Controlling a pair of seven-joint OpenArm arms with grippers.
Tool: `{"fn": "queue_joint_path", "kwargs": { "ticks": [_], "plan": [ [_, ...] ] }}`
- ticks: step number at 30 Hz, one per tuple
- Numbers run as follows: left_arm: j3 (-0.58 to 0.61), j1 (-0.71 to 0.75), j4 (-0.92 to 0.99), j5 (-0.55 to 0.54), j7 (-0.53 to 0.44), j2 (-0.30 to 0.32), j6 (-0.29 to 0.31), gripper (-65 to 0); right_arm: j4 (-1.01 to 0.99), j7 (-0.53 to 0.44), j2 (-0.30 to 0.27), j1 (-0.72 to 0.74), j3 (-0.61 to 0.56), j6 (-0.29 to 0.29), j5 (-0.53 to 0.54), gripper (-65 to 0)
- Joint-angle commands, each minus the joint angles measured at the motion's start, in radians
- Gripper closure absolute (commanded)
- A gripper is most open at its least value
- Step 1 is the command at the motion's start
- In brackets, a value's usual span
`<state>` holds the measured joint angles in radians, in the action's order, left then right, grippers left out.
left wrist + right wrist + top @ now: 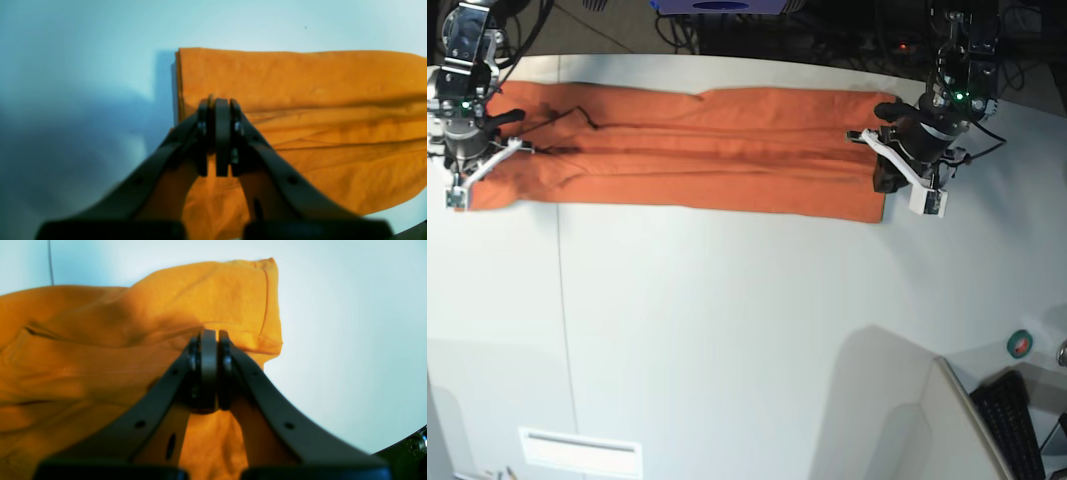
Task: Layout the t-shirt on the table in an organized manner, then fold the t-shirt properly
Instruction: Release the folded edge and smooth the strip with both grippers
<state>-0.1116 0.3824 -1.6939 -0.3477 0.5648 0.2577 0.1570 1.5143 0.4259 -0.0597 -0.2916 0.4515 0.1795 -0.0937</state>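
**Lots of room near, crowded up top**

The white table (727,330) is bare in the middle, so a gripper could pass there. At 12 o'clock the long orange t-shirt (697,150) lies across it. At 5 o'clock an angled white panel (957,420) and a black keyboard (1017,410) block the corner.

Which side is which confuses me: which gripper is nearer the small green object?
Left. The left gripper grips the t-shirt end on the side of the small green object; the right gripper grips the far end.
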Motion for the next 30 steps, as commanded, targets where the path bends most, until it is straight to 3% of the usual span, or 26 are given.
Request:
{"fn": "queue_joint_path", "kwargs": {
  "ticks": [1,5,7,10,13,16,18,20,22,24,25,30],
  "plan": [
    [-0.004,0.003,-0.015,-0.004,-0.022,0.009,0.000,0.0,0.013,0.004,-0.009,0.005,0.003,-0.010,-0.001,0.0],
    [-0.012,0.007,-0.021,-0.003,-0.021,0.009,-0.003,0.0,0.025,0.057,-0.007,0.002,0.005,-0.010,-0.001,-2.0],
    [-0.015,0.008,-0.021,-0.003,-0.021,0.009,-0.003,0.0,0.039,0.060,-0.007,-0.004,0.005,-0.010,-0.001,-15.6],
    [-0.015,0.008,-0.022,-0.003,-0.021,0.010,-0.003,-18.6,0.070,0.060,-0.006,-0.021,0.005,-0.010,-0.001,-28.4],
    [-0.012,0.010,-0.051,-0.006,-0.021,0.009,-0.003,-36.9,0.101,0.060,-0.006,-0.036,0.005,-0.010,-0.001,-30.6],
    [-0.017,0.043,-0.127,-0.011,-0.021,0.009,-0.003,-46.9,0.144,0.060,-0.006,-0.050,0.016,-0.010,-0.001,-30.6],
    [-0.018,0.054,-0.173,-0.014,-0.021,0.009,-0.003,-47.9,0.167,0.058,-0.001,-0.054,0.039,-0.008,-0.001,-30.6],
    [-0.015,0.059,-0.182,-0.014,-0.021,0.002,-0.003,-47.1,0.179,0.055,0.010,-0.048,0.048,-0.004,0.001,-29.3],
    [-0.001,0.028,-0.151,-0.014,-0.022,-0.011,-0.001,-37.5,0.168,0.055,0.005,-0.031,0.040,-0.002,0.001,-18.5],
    [0.025,-0.016,-0.077,-0.004,-0.025,-0.044,-0.001,-16.9,0.130,0.055,0.005,0.002,0.037,-0.001,0.001,0.0],
    [0.034,-0.047,-0.025,-0.004,-0.025,-0.056,-0.001,-1.2,0.101,0.054,0.007,0.036,0.037,-0.001,0.001,0.0],
    [0.046,-0.153,0.183,-0.004,-0.027,-0.093,-0.004,0.0,-0.060,0.054,-0.001,0.164,0.048,0.094,-0.001,0.0]
  ]
}}
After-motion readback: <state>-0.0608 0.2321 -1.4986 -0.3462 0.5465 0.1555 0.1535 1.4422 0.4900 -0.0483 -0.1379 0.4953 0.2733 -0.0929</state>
